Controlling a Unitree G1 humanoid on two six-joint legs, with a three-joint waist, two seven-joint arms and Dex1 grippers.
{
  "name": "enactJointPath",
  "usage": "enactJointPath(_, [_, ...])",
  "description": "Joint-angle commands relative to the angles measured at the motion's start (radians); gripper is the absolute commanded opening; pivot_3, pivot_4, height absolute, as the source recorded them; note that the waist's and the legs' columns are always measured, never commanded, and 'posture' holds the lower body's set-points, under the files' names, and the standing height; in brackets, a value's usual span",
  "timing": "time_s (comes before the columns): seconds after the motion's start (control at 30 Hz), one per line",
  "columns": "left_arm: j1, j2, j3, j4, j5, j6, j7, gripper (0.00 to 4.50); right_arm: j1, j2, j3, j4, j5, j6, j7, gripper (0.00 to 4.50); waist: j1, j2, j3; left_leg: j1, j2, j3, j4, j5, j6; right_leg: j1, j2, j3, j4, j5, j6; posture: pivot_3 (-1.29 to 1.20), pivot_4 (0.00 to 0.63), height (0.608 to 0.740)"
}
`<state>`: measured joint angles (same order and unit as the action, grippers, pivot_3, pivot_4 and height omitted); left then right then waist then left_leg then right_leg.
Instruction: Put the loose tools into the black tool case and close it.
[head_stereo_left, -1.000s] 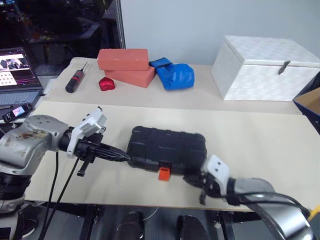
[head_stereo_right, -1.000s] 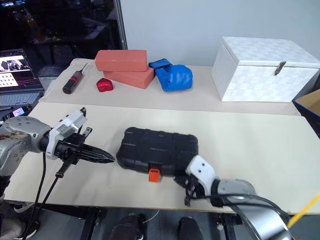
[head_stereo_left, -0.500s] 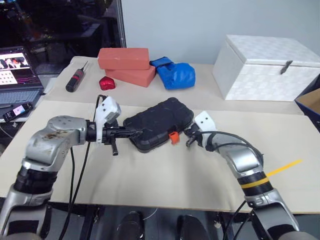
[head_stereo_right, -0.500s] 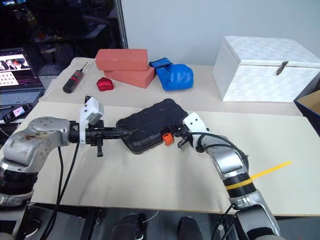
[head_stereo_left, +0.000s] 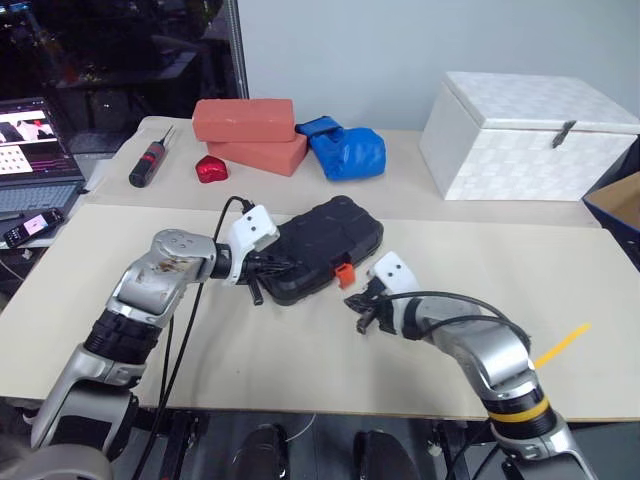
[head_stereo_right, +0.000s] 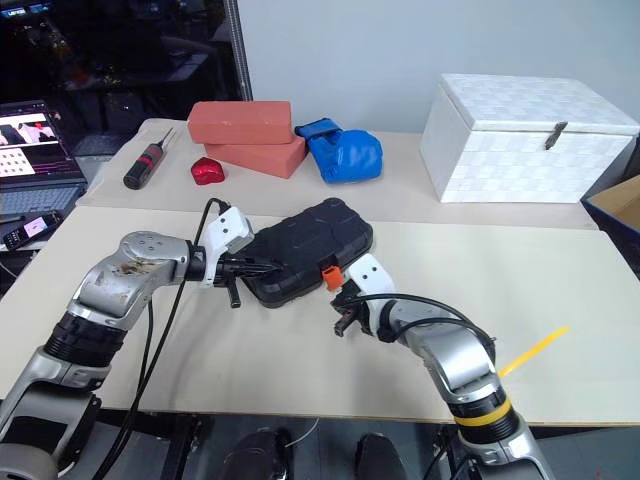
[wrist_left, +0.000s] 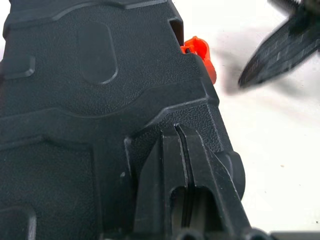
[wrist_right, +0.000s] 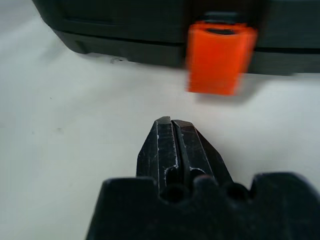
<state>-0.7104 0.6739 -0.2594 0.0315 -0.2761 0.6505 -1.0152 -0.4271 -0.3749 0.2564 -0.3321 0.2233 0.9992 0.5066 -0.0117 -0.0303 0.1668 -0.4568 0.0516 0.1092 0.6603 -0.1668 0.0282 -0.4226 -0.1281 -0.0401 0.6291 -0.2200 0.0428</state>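
Note:
The black tool case (head_stereo_left: 325, 240) lies closed and slanted in the middle of the table, its orange latch (head_stereo_left: 345, 272) facing the near edge. My left gripper (head_stereo_left: 280, 268) is shut, with its tips against the case's left end; in the left wrist view the fingers (wrist_left: 165, 165) lie on the lid. A short way in front of the latch (wrist_right: 217, 57), my right gripper (wrist_right: 170, 122) is shut and holds nothing. The loose tools are out of view.
Along the back of the table are a black-and-red screwdriver (head_stereo_left: 150, 160), a small red object (head_stereo_left: 212, 168), two red bricks (head_stereo_left: 250, 130), a blue bundle (head_stereo_left: 345, 150) and a white box (head_stereo_left: 525, 135). A laptop (head_stereo_left: 35, 150) sits far left. A yellow strip (head_stereo_left: 560, 345) sticks out from my right arm.
The case slid away from the near edge and turned aslant. My left gripper followed along its left end; my right gripper swung around to the latch side, then drew back a little.

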Motion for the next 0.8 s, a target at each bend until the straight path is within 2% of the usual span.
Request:
enactJointPath(0.03, [0.011, -0.003, -0.041, 0.054, 0.050, -0.003, -0.011, 0.03, -0.054, 0.051, 0.015, 0.112, -0.054, -0.088, -0.062, 0.00, 0.000, 0.000, 0.000, 0.000, 0.000, 0.000, 0.000, 0.000, 0.000, 0.000, 0.000, 0.000, 0.000, 0.000, 0.000, 0.00, 0.150, 0.740])
enactJointPath(0.17, [0.010, 0.001, -0.036, 0.071, 0.064, -0.011, -0.013, 0.03, -0.093, 0.080, 0.025, 0.184, -0.088, -0.127, -0.085, 0.00, 0.000, 0.001, -0.001, 0.000, 0.000, 0.001, 0.000, 0.001, 0.000, 0.000, 0.000, 0.000, 0.001, 0.002, -0.001, 0.00, 0.150, 0.740])
enactJointPath(0.33, [0.018, 0.003, -0.027, 0.083, 0.073, -0.023, -0.009, 0.03, -0.056, 0.023, 0.025, 0.049, -0.034, -0.055, -0.011, 0.00, 0.000, 0.001, -0.001, 0.000, 0.000, 0.001, 0.000, 0.001, 0.001, 0.000, 0.000, 0.000, 0.001, 0.002, -0.001, 0.00, 0.150, 0.740])
enactJointPath(0.47, [0.023, -0.002, -0.022, 0.092, 0.078, -0.028, -0.005, 0.03, -0.039, 0.010, -0.005, 0.004, -0.026, -0.025, -0.032, 0.00, -0.001, 0.001, -0.002, 0.000, 0.000, 0.001, 0.000, 0.001, 0.001, 0.000, 0.000, 0.000, 0.001, 0.002, -0.001, 0.00, 0.150, 0.740])
enactJointPath(0.7, [0.030, -0.010, -0.024, 0.098, 0.093, -0.037, -0.011, 0.03, -0.096, 0.068, 0.003, 0.131, -0.067, -0.094, -0.077, 0.00, -0.004, 0.002, -0.002, 0.000, 0.001, 0.000, 0.000, 0.001, 0.000, 0.000, 0.000, 0.000, 0.001, 0.001, 0.000, 0.00, 0.150, 0.740])
enactJointPath(0.8, [0.027, -0.015, -0.026, 0.107, 0.098, -0.043, -0.013, 0.03, -0.124, 0.116, 0.020, 0.259, -0.104, -0.216, -0.101, 0.00, -0.003, 0.002, -0.002, 0.001, 0.000, 0.000, 0.000, 0.001, 0.000, 0.000, 0.000, 0.000, 0.001, 0.001, 0.000, 0.00, 0.150, 0.740])
